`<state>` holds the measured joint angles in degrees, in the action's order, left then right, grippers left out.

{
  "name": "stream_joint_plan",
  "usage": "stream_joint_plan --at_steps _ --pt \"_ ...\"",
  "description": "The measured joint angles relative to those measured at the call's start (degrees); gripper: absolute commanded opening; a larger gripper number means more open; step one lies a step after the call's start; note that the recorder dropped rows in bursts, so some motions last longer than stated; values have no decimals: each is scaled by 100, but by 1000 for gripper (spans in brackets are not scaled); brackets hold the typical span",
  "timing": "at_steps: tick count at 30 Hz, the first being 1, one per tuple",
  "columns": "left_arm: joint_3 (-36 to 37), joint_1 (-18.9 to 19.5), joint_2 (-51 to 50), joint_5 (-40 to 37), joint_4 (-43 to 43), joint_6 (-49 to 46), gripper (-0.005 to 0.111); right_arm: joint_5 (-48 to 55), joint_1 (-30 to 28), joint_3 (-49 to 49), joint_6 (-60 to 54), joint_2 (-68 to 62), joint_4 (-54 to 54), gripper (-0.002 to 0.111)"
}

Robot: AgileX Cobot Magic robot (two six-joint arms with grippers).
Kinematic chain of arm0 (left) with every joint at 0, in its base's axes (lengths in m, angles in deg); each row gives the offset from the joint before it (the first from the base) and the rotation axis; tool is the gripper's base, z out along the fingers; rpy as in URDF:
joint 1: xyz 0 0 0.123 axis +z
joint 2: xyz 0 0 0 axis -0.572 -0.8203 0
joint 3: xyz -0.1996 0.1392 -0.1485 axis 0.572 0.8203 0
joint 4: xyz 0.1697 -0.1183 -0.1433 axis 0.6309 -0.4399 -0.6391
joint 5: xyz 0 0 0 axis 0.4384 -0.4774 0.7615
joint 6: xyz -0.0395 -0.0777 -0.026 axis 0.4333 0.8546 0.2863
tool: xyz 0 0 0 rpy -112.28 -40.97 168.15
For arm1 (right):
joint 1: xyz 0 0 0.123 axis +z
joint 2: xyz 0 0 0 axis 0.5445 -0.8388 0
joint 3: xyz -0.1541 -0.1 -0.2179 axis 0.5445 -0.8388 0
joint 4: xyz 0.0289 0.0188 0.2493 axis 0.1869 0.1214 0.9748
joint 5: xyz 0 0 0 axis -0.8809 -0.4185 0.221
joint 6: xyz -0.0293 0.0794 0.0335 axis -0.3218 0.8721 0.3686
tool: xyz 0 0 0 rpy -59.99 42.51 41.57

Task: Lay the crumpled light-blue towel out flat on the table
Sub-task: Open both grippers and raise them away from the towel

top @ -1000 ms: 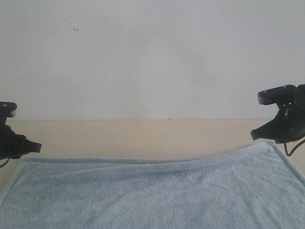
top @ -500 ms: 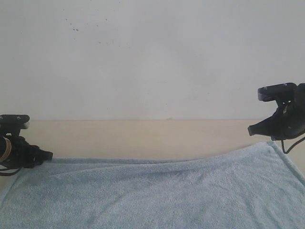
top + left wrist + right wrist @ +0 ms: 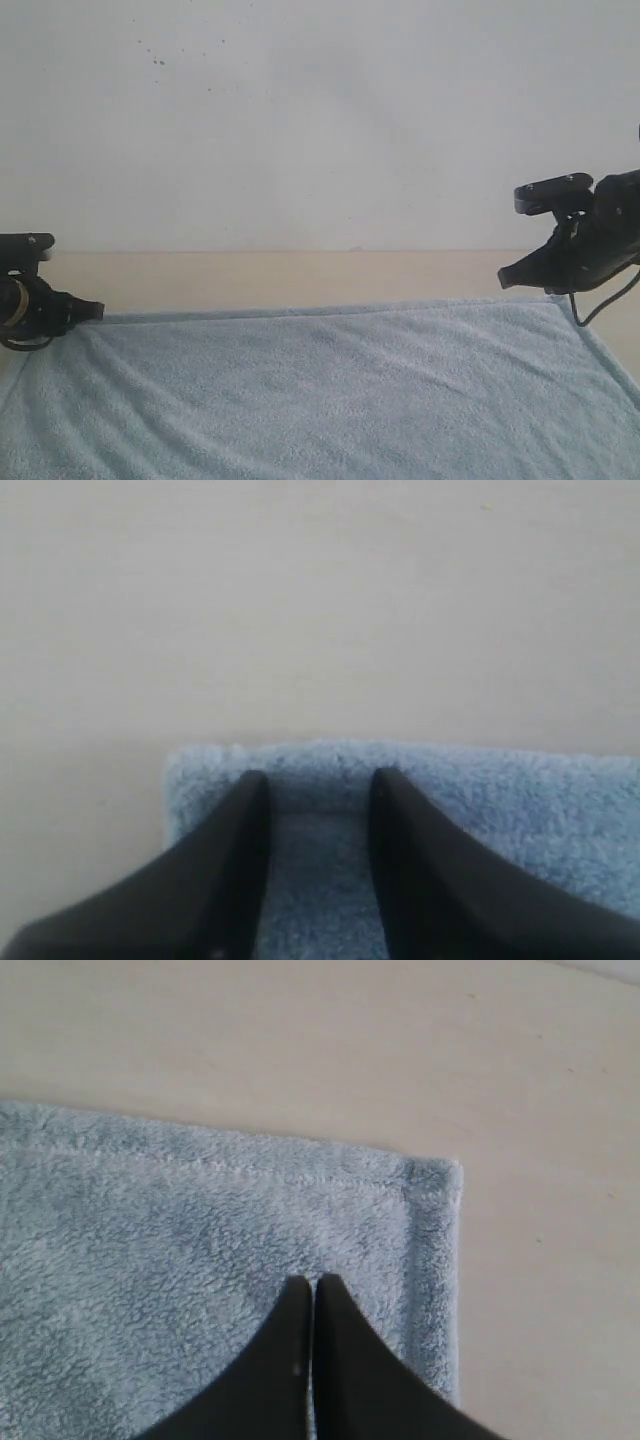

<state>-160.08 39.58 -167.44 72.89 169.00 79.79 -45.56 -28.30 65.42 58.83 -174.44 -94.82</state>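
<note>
**Exterior view.** The pale light-blue fluffy terry-cloth towel (image 3: pixel 330 390) lies across the smooth pale beige wooden table (image 3: pixel 300 275). It fills the 6 o'clock half of the scene, and its far edge runs nearly straight below the plain white wall (image 3: pixel 320 120). It looks spread, so I judge that little is left beyond a clean withdrawal. The near edge is out of view, so folds there cannot be ruled out. The black left gripper (image 3: pixel 97 311) sits low at 9 o'clock, with its tips at the towel's far-left corner. The black right gripper (image 3: pixel 503 281) hangs at 3 o'clock, raised above the far-right corner. A thin black cable (image 3: pixel 588 312) loops beneath the right gripper, close to the cloth. If that arm drops, the cable could catch the edge.

**Left wrist view.** The left gripper (image 3: pixel 318 780) has its fingers apart. The towel (image 3: pixel 500 800) corner shows in the gap, and nothing looks pinched. I cannot tell whether the tips press on the pile. If the gripper backs away low, the tips could snag the loops and drag the corner into a wrinkle. Closing here would bunch the cloth.

**Right wrist view.** The right gripper (image 3: pixel 312 1285) has its fingers pressed together and holds nothing. It is over the towel (image 3: pixel 150 1230), just inside the stitched hem (image 3: pixel 300 1178), and the corner lies square. A sweep toward the middle at cloth height would push up a ridge.
</note>
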Motion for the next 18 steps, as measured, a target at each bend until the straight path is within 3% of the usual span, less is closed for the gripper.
stream_joint_plan --at_steps 5,11,18 --pt "-23 225 -2 140 -21 26 33 -126 261 0 -77 0 49 0" --pt "-12 268 723 1287 -188 39 33 -126 187 -12 -66 62 49 0" --pt "732 268 2258 1903 -699 -280 28 -1336 176 -1283 -41 1347 49 0"
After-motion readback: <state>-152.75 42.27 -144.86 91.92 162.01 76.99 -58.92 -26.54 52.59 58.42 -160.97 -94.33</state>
